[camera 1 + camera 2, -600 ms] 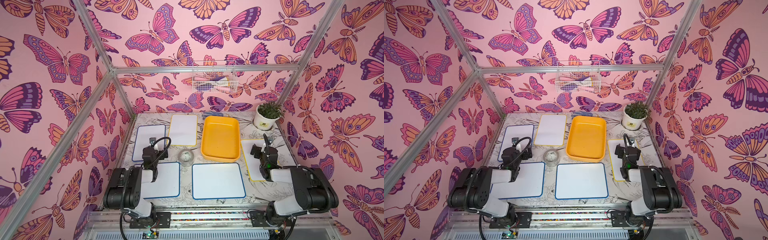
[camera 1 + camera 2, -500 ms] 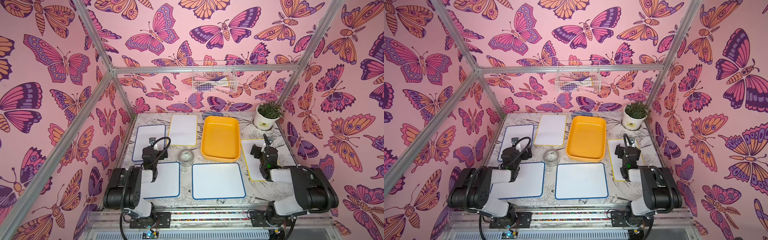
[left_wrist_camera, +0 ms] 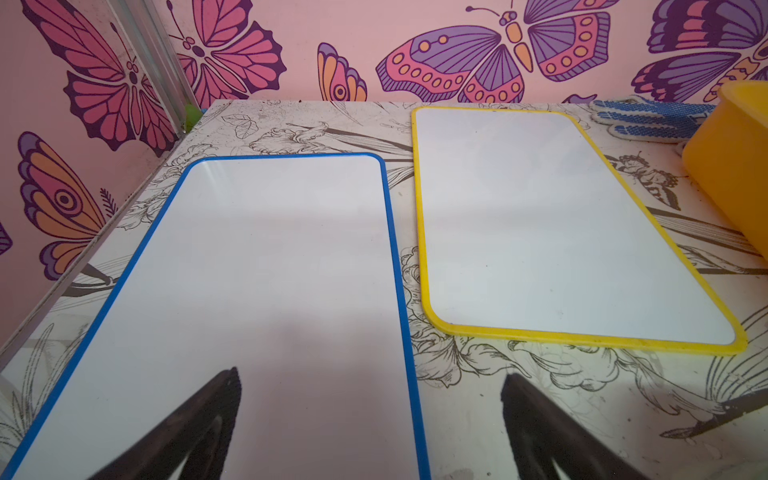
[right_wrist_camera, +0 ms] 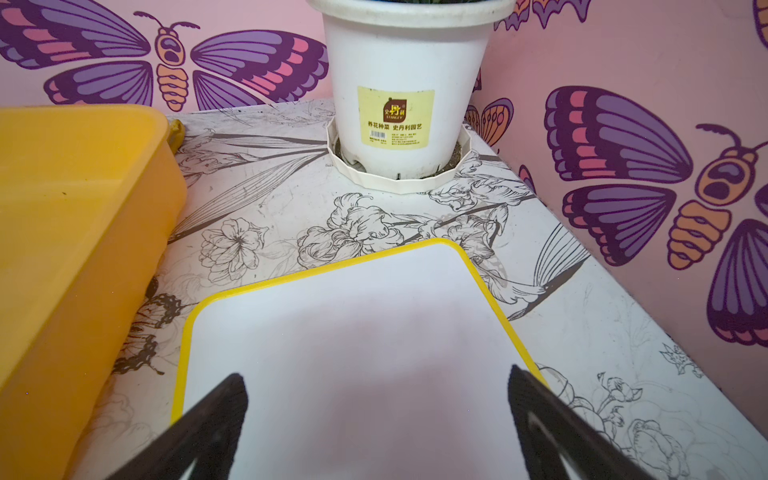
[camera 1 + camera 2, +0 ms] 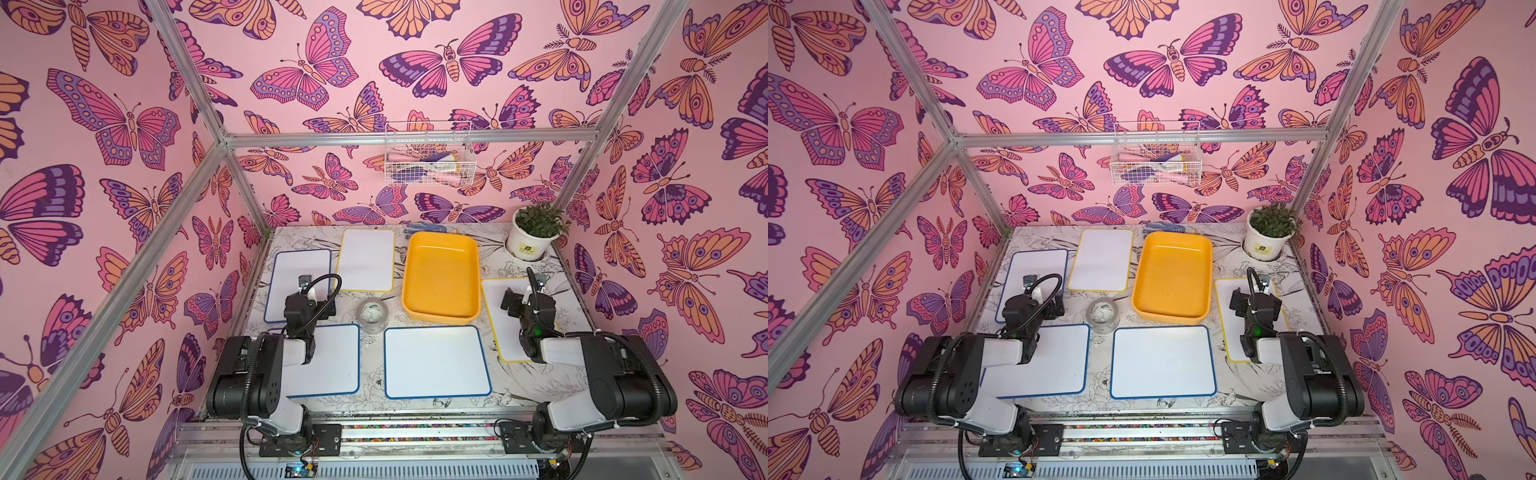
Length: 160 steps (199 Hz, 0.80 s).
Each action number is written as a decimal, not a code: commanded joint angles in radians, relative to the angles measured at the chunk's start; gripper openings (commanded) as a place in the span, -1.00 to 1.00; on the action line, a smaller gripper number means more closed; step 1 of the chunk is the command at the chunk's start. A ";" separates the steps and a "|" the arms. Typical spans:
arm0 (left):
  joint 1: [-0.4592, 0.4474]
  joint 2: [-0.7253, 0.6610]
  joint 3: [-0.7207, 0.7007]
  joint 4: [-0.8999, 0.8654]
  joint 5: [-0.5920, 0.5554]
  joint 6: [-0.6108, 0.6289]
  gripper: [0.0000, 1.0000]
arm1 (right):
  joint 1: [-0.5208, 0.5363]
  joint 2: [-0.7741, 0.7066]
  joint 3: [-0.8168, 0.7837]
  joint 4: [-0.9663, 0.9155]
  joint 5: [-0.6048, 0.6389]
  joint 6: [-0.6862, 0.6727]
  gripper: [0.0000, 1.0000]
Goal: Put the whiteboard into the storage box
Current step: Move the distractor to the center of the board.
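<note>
The storage box (image 5: 440, 278) (image 5: 1171, 278), a shallow yellow-orange tray, stands empty at the table's middle back. Several whiteboards lie flat around it. My left gripper (image 5: 320, 301) (image 3: 372, 374) is open and low over the right edge of the far-left blue-framed whiteboard (image 3: 257, 291), beside a yellow-framed whiteboard (image 3: 552, 232). My right gripper (image 5: 519, 297) (image 4: 376, 372) is open just above the yellow-framed whiteboard (image 4: 353, 332) to the right of the box. Two more blue-framed whiteboards (image 5: 436, 361) (image 5: 332, 361) lie near the front. Neither gripper holds anything.
A clear tape roll (image 5: 372, 316) sits between the boards, left of the box. A white plant pot (image 5: 532, 241) (image 4: 403, 95) stands in the back right corner. Blue-dotted gloves (image 3: 648, 118) lie by the back wall. A wire basket (image 5: 428, 162) hangs on that wall.
</note>
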 commanded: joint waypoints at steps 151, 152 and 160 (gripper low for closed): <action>-0.012 0.009 -0.005 0.013 -0.025 0.008 0.99 | 0.007 0.001 0.014 0.004 0.016 0.005 0.99; -0.013 0.009 -0.005 0.014 -0.025 0.008 0.99 | 0.007 0.001 0.014 0.004 0.015 0.006 0.99; -0.017 0.008 -0.006 0.015 -0.031 0.009 0.99 | 0.007 0.002 0.013 0.007 0.015 0.005 0.99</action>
